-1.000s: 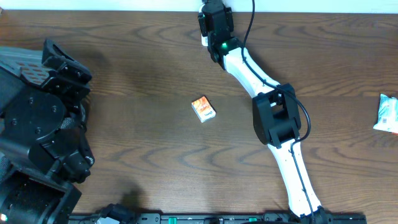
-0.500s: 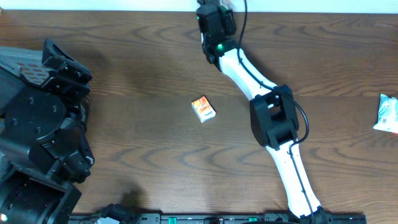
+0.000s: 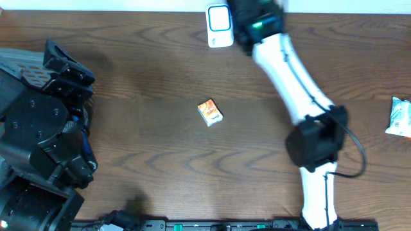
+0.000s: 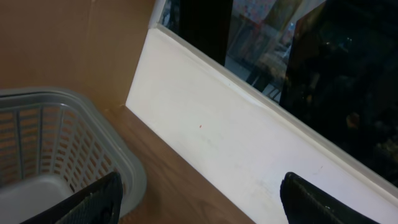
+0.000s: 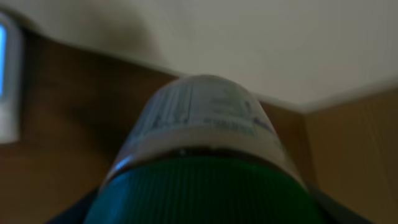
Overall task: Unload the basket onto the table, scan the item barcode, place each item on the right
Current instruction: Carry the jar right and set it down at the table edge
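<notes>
The right arm is seen swung toward the upper right of the overhead frame, and the white scanner (image 3: 219,25) at top centre is now uncovered. The green-capped bottle (image 5: 202,143) is gripped by the right gripper (image 3: 257,14) just beside the scanner, so the scan is judged imminent or just done. The left gripper (image 4: 199,202) is spread wide and empty.

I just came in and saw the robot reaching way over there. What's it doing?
The right end effector is holding a white-labelled bottle with a green ribbed cap at the far edge of the brown wooden table. It is right beside a white rectangular device with a blue window, probably the scanner. The left end effector hangs open and empty near a grey plastic lattice basket. A small orange cardboard box lies untouched mid-table.
</notes>
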`<action>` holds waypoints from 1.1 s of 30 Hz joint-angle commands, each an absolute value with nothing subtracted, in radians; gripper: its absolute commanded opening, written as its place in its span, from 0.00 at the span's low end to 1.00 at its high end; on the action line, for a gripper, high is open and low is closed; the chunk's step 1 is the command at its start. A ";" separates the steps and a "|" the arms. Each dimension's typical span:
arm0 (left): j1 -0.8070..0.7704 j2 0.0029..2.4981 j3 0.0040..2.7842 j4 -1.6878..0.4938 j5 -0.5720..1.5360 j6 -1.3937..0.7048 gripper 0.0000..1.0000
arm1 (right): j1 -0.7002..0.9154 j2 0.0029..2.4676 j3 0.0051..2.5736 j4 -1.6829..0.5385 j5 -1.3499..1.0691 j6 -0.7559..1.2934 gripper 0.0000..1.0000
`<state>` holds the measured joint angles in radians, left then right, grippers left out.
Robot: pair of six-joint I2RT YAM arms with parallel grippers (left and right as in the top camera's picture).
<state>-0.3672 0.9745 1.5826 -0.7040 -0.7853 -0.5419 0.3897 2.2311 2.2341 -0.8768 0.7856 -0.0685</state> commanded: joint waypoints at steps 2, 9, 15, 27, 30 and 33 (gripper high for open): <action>-0.363 0.973 1.586 -0.703 -0.801 -0.528 0.82 | 0.246 2.201 2.244 -1.047 0.818 0.164 0.52; -0.363 0.973 1.586 -0.703 -0.801 -0.528 0.81 | -0.022 2.211 2.199 -1.218 0.618 0.404 0.50; -0.363 0.973 1.586 -0.703 -0.801 -0.528 0.81 | -0.249 2.211 2.063 -1.211 0.397 0.580 0.50; -0.363 0.973 1.586 -0.703 -0.801 -0.528 0.82 | -0.506 2.212 1.737 -1.031 0.248 0.632 0.62; -0.363 0.973 1.586 -0.703 -0.801 -0.528 0.82 | -0.551 2.209 1.743 -1.036 0.184 0.616 0.90; -0.363 0.973 1.586 -0.703 -0.801 -0.528 0.81 | -0.600 2.195 1.822 -1.087 0.023 0.587 0.99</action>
<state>-0.3672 0.9745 1.5826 -0.7040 -0.7856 -0.5419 -0.5629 2.2169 1.7580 -1.0603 0.1791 0.5995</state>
